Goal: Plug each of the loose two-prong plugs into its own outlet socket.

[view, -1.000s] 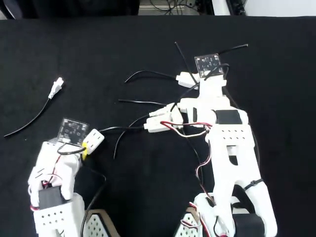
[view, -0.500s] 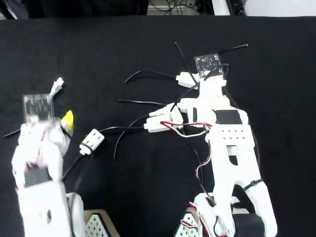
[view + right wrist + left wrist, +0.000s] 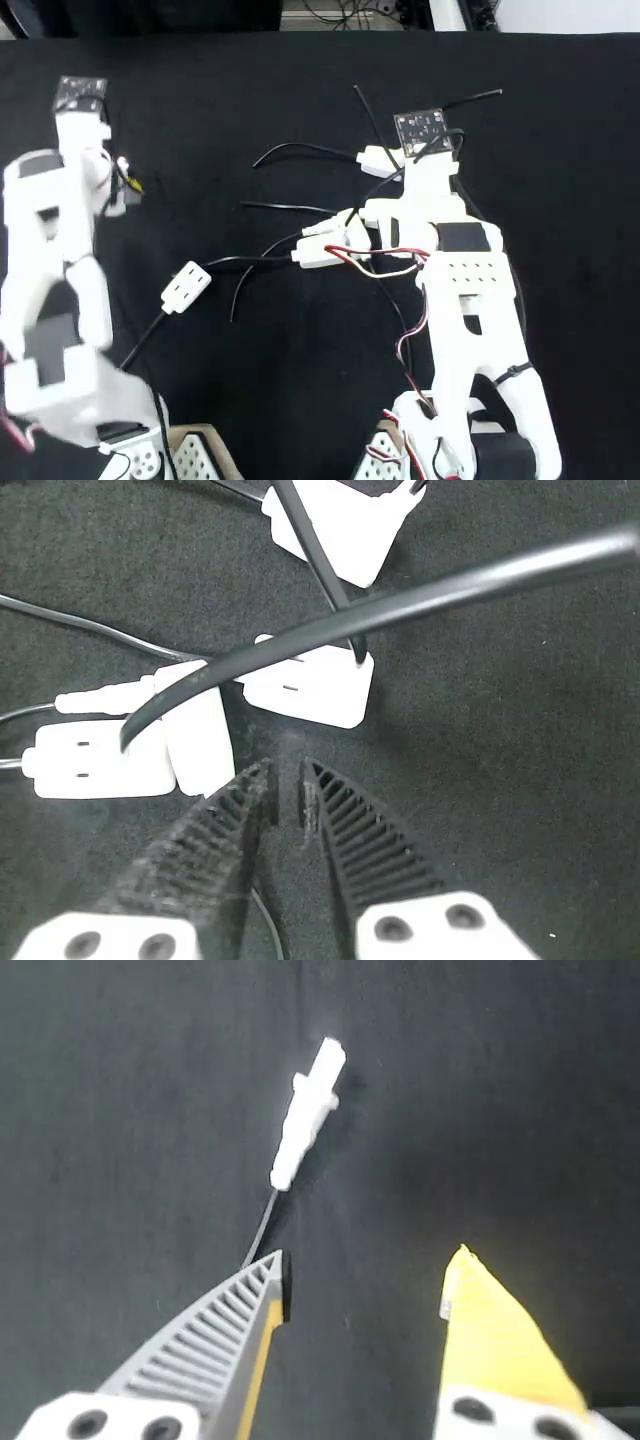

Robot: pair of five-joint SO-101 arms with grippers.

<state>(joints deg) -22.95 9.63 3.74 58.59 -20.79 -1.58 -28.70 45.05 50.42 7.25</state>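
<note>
Plug and sockets lie scattered on my black table (image 3: pixel 560 200), the widest thing here. My right arm (image 3: pixel 465 300) stretches up the middle-right of it, and my left arm (image 3: pixel 45 230) runs along the far left edge.

Black cables (image 3: pixel 400 600) loop out from the cluster by my right arm, one thick strand crossing above the sockets in the right wrist view. In that cluster a white socket block (image 3: pixel 310 685) sits just ahead of my right fingertips, with a second block (image 3: pixel 340 520) beyond it. A two-slot socket (image 3: pixel 85 755) lies off to one side, touching another white piece (image 3: pixel 195 735). One loose socket (image 3: pixel 186 285) lies apart from these, between my two arms, its own cable trailing toward the near edge.

The loose two-prong plug (image 3: pixel 305 1115) rests flat on the cloth just ahead of my left gripper (image 3: pixel 367 1260), its thin wire leading back toward the grey finger. That gripper is spread wide, with nothing between its fingers.

My right gripper (image 3: pixel 287 780) has its ribbed fingers drawn almost together, with only a slit between them, and holds nothing.
</note>
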